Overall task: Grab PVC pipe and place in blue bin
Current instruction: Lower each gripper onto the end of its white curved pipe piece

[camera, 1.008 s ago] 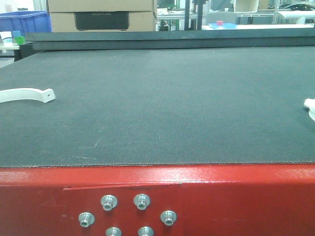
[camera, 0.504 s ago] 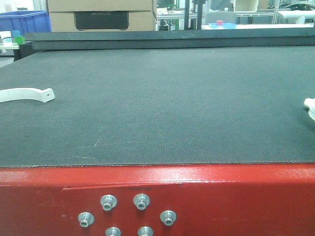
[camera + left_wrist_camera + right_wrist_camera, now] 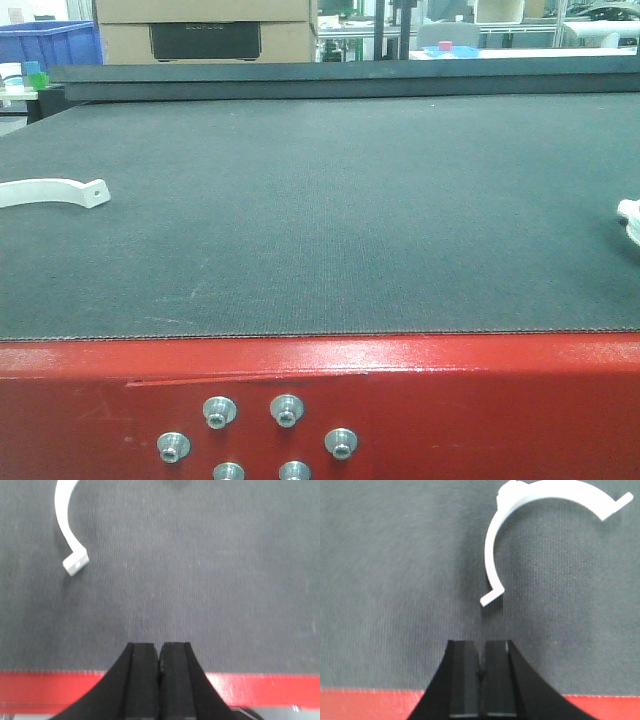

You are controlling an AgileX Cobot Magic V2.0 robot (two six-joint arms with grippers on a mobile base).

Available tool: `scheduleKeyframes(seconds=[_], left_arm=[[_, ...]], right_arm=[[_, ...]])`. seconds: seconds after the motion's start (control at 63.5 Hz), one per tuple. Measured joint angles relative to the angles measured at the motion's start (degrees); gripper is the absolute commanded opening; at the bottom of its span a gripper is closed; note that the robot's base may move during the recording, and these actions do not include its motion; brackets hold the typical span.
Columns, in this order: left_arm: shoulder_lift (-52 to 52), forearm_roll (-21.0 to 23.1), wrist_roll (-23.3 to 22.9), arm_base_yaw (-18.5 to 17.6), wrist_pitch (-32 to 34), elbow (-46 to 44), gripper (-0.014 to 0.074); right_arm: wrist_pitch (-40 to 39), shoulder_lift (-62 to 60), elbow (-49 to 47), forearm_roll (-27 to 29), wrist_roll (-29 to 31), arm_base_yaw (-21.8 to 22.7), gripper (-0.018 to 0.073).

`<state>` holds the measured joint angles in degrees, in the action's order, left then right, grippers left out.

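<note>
Left claw point(image 3: 159, 680) and right claw point(image 3: 481, 680): fingers pressed together on both, nothing held, each hanging low over the near edge of the table point(image 3: 330, 200). Neither arm shows in the front view. Two curved white pipe pieces lie flat on the table, well apart. The left pipe piece point(image 3: 64, 520) is ahead and to the left of the left claw. The right pipe piece point(image 3: 490, 555) is near, ahead of the right claw and a little to its right, with one flat tab pointing back towards the claw. Judged step: reaching to grab, not yet begun. The right piece looks the easier pick. To do it well, open the claw fully before descending, centre it over the thin band of the arc rather than over the tab, turn the wrist so the fingers close across the band, and go down until the tips just meet the mat. The piece is thin and lies flat, so a high grip would likely miss it or flick it away. Surface: dark woven mat, fine texture, probably good friction, with a red metal edge point(image 3: 450, 400) carrying bolts point(image 3: 287, 408). Room: a blue bin point(image 3: 50, 42) stands far back on the left beyond the table, a cardboard box point(image 3: 205, 30) just beside it, and shelving behind.
</note>
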<state>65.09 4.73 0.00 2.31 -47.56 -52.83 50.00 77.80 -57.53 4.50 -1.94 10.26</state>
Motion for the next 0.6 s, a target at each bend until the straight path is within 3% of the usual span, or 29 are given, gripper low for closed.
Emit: scheduleKeyframes(seconds=[0.173,0.394,0.488,0.598], left_arm=[[0.5,-0.3,0.0,0.0,3.5,0.0,-0.0111],[0.5,-0.5,0.0,0.0,4.2,0.0,-0.0111],[0.5,-0.5,0.0,0.0,3.8,0.0,-0.0111],[0.5,-0.5,0.0,0.0,2.5,0.0,-0.0111]], right_arm=[[6.0,10.2,-9.9,-1.7,-1.4,0.0,-0.0134],[14.8,22.4,-24.7,-2.6,-1.3,0.0,0.0172],[16.2,26.3,-28.2,-2.7,-0.7,0.0,0.0179],[16.3,29.2,-29.4,-2.7,-0.6,0.0,0.0125]])
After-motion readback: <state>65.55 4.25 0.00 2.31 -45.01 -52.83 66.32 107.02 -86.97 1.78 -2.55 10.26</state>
